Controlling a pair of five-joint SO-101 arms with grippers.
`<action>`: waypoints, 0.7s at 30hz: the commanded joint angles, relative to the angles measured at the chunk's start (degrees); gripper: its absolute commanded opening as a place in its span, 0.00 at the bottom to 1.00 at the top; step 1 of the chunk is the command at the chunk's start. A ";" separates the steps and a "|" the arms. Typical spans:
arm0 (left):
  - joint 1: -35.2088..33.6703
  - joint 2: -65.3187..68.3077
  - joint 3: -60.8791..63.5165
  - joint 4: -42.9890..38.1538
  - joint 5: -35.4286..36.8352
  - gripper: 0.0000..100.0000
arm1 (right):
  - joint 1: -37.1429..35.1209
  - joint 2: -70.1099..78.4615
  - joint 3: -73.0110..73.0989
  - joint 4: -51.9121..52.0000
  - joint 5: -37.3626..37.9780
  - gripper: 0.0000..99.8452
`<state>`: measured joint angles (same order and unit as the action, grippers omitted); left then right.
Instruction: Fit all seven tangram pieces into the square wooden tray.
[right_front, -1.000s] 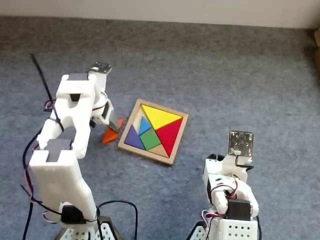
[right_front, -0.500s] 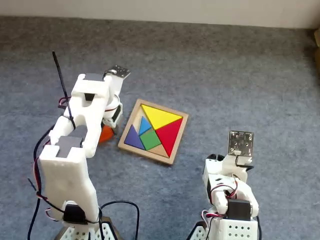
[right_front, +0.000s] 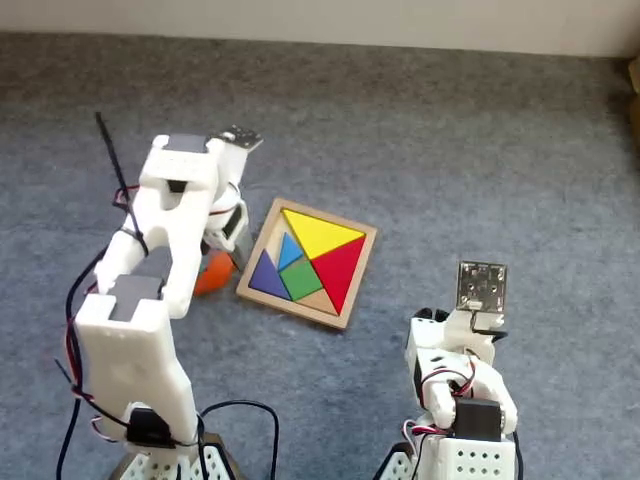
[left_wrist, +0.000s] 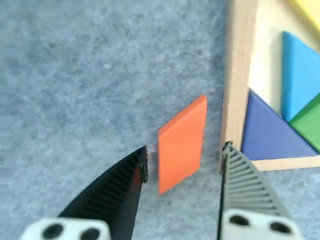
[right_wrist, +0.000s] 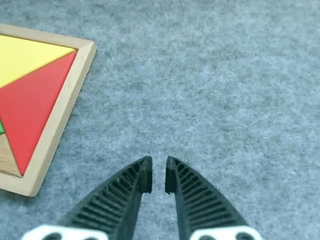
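Where you'd expect a bare table top, it's all grey carpet (right_front: 480, 150), with a pale wall strip (right_front: 320, 20) along the far edge in the high view.

Far left: the left arm (right_front: 150, 270) is stretched out toward the tray, and a black cable (right_front: 110, 150) sticks up off it. The left gripper (left_wrist: 185, 150) is spread wide, straddling the orange parallelogram (left_wrist: 181, 145) without clamping it. One fingertip is close to the piece's edge, the other is right at the tray's outer rim. The piece sits on the carpet just beside that rim, outside the tray. Can't tell if it lies fully flat. From above, the arm covers most of it.

Centre: the square wooden tray (right_front: 360, 280) is turned at an angle. Inside it are the yellow triangle (right_front: 320, 235), red triangle (right_front: 340, 270), small blue triangle (right_front: 290, 250), indigo triangle (right_front: 265, 275) and green square (right_front: 300, 280). Bare wood shows along the near edge.

Right: the right arm (right_front: 460, 390) is folded back near its base, well apart from the tray. The right gripper (right_wrist: 158, 175) has its jaws all but closed on nothing, over carpet.
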<state>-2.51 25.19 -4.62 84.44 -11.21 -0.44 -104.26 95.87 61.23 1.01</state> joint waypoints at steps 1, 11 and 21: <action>-3.38 -3.30 -1.80 0.88 -0.62 0.25 | 0.66 -0.66 5.23 -0.92 0.70 0.07; -2.51 -3.21 9.63 -9.05 -1.32 0.25 | 0.66 -0.66 5.23 -0.92 0.70 0.07; 0.04 -3.30 12.00 -9.93 -3.43 0.15 | 0.66 -0.66 5.23 -0.92 0.70 0.07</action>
<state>-3.30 23.69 7.16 75.21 -14.02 -0.44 -104.26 95.87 61.23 1.01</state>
